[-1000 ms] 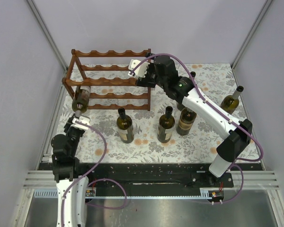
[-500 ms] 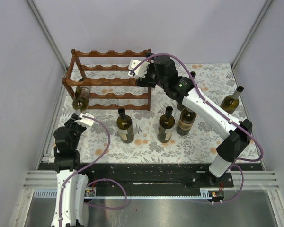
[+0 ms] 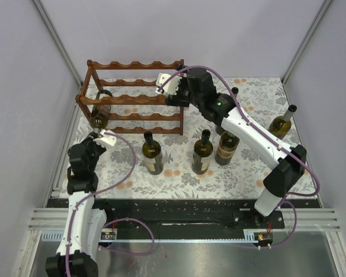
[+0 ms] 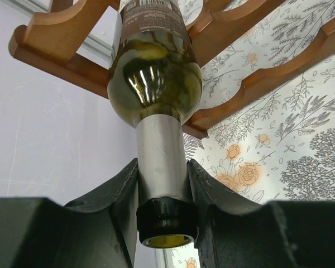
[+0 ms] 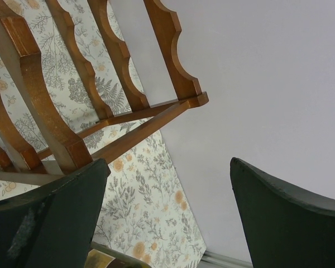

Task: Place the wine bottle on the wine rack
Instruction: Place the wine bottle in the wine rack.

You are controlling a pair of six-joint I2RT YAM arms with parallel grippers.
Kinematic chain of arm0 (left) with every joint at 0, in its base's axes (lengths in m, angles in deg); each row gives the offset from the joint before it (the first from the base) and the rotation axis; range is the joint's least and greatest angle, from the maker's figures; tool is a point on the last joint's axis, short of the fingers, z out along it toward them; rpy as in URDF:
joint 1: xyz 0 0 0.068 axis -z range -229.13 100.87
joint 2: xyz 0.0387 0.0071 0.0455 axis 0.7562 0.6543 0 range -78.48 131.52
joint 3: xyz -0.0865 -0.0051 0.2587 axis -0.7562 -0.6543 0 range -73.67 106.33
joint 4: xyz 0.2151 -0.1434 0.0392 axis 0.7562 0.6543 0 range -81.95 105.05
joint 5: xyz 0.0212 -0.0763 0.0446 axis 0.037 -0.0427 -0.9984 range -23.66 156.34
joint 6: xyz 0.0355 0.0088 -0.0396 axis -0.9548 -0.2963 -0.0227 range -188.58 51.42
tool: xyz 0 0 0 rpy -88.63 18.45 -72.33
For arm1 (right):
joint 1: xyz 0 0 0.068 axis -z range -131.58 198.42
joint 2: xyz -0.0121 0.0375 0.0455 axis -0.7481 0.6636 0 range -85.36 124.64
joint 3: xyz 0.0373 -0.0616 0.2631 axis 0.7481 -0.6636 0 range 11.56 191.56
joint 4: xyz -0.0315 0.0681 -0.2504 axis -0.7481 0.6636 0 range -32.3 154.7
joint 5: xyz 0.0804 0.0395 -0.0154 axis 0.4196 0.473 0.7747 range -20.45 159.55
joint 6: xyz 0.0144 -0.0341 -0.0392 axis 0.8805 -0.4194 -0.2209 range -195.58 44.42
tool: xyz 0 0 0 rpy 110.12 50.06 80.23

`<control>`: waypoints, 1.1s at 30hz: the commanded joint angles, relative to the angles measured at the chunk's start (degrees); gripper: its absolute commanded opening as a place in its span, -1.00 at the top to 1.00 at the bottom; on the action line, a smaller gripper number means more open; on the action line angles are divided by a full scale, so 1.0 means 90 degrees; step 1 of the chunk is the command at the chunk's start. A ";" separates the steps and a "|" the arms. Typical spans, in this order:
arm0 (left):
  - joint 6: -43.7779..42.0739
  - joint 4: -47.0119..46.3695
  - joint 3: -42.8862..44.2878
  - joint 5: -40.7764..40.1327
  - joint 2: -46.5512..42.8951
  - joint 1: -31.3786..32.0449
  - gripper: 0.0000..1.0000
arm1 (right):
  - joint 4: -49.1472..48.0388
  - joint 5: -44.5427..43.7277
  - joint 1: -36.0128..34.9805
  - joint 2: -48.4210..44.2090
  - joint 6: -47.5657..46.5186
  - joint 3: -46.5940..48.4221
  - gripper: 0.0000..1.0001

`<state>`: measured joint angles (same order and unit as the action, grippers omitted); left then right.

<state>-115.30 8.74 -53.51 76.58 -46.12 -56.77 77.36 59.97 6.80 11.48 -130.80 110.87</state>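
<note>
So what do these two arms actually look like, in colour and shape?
The left arm and right arm have smooth white shells joined by chunky black joints. A purple cable loops along each. The right arm carries a small green light. The left tool and right tool each have two thick, dark, matte fingers.

The wine bottle in my left gripper was dark green glass with a silver neck and a brown label. My fingers were black. Past them the wine rack was reddish brown. Beyond my fingers the tablecloth was white with grey leaves and orange flowers.
</note>
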 commanded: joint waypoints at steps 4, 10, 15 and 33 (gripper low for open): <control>-0.0102 0.0765 0.0045 0.1177 0.1257 0.0136 1.00 | -0.0241 -0.0097 0.0035 0.0012 -0.0114 -0.0077 -0.99; -0.0307 0.0207 -0.0189 0.1255 0.1511 0.0146 1.00 | -0.0290 -0.0126 0.0035 0.0031 -0.0163 -0.0087 -0.99; -0.0531 -0.0192 -0.0268 0.1274 0.2018 0.0155 1.00 | -0.0329 -0.0127 0.0035 0.0129 -0.0153 -0.0077 -0.99; -0.0678 -0.0740 -0.0121 0.1450 0.3260 0.0292 1.00 | -0.0485 -0.0234 0.0035 0.0041 -0.0300 -0.0253 -0.99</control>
<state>-121.22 -13.38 -51.15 76.84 -20.59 -57.06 76.22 59.47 6.80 12.88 -132.79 109.38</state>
